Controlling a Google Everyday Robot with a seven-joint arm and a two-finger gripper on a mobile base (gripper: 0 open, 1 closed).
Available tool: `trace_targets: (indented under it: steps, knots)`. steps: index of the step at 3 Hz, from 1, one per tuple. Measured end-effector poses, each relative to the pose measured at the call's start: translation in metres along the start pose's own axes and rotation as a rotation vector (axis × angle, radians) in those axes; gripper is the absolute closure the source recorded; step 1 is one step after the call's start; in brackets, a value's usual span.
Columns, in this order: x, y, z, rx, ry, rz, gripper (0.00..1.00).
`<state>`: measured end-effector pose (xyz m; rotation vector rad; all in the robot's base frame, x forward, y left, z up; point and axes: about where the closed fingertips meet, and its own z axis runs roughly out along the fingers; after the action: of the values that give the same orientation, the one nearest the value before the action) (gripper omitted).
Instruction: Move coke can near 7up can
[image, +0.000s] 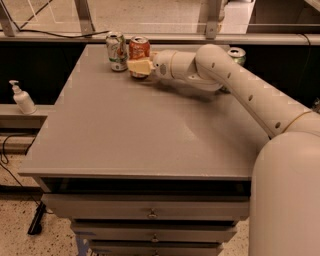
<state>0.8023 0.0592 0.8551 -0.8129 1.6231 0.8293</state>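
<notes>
The coke can (139, 49), red-orange with a silver top, stands upright at the far edge of the grey table (125, 130). The 7up can (116, 51), pale whitish with green markings, stands just left of it, a small gap between them. My gripper (138, 67) reaches in from the right and sits at the lower half of the coke can, its pale fingers (141, 66) covering the can's base. The arm stretches back to the right across the far part of the table.
A dark green can with a silver top (236, 55) stands behind the arm at the far right. A white pump bottle (22, 98) stands on a ledge to the left. Drawers (150, 214) run below the table's front edge.
</notes>
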Motion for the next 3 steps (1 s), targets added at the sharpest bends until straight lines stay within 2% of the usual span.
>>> trace_targets:
  steps: [2, 3]
  knots:
    - [-0.001, 0.000, 0.000, 0.000, 0.000, 0.000, 0.12]
    - [-0.007, 0.019, 0.011, -0.047, -0.029, -0.007, 0.00]
